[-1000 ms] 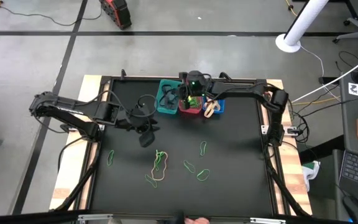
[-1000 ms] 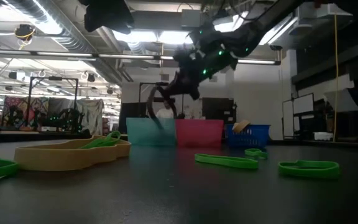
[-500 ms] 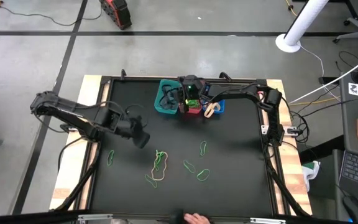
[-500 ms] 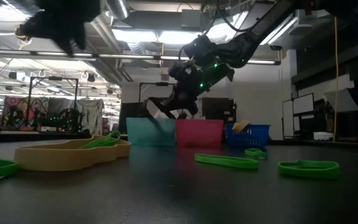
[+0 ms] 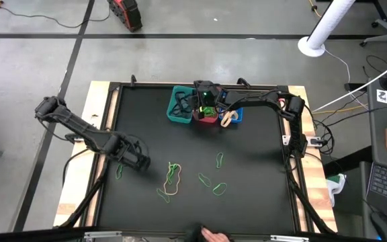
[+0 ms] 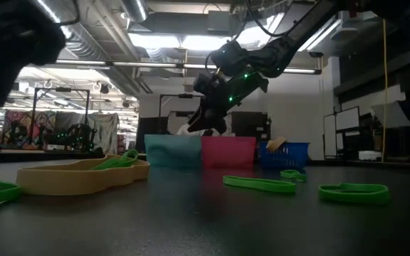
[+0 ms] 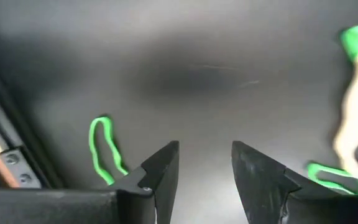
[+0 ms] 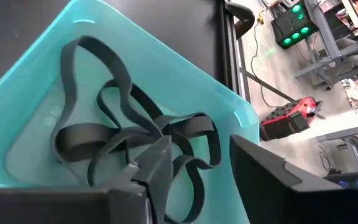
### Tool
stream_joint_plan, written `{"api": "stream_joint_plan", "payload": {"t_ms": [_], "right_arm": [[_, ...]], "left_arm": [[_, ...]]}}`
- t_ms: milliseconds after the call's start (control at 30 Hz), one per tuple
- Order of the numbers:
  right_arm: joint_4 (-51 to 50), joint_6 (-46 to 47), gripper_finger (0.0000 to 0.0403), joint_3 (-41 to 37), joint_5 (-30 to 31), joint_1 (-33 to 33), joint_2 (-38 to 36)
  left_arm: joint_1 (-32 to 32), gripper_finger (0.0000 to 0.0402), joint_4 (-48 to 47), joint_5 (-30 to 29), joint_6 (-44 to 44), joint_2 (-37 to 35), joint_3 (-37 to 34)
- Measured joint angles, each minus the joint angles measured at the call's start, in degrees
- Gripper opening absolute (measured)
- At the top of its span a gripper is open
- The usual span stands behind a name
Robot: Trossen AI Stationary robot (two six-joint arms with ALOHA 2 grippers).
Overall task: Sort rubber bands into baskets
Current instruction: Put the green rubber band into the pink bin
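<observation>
Left gripper (image 5: 138, 163) is well above the near-left part of the black table (image 5: 261, 168), fingers spread with nothing between them. Its wrist view shows a lone green rubber band (image 7: 105, 149) on the mat just beside one finger (image 7: 160, 174), which suggests the arm is lining up for that loop.

Moving right, the unsorted rubber bands lie loose on the near half of the table: a tan band tangled with green ones (image 5: 173, 177), then several separate green loops (image 5: 218, 188), all well apart from the tubs.

Along the far edge, the three baskets stand side by side, touching: teal basket (image 5: 179, 105), red basket (image 5: 207, 117), blue basket (image 5: 236, 115). Tan bands (image 5: 227, 118) show in the blue one, so colours appear to be assigned one per tub.

Right gripper (image 8: 194, 171) hangs above the teal basket, fingers parted and empty. Black bands (image 8: 123, 146) lie heaped on the teal floor directly beneath it; the position is consistent with a drop into that tub. Whether any black band remains on the table cannot be told against the dark mat.
</observation>
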Motion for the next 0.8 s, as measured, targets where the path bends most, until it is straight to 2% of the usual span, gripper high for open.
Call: {"api": "stream_joint_plan", "payload": {"t_ms": [267,533,800], "right_arm": [[-0.21,0.00,0.0160,0.00,0.01,0.04,0.00],[-0.12,0.00,0.0160,0.00,0.01,0.07,-0.02],[-0.12,0.00,0.0160,0.00,0.01,0.04,-0.04]], "left_arm": [[-4.17,0.0144,1.16,3.03,-4.90,0.00,-7.37],[-6.65,0.0143,9.25,4.23,-7.16,0.00,-13.89],[-6.94,0.0143,8.85,4.21,-9.65,0.00,-15.70]]}}
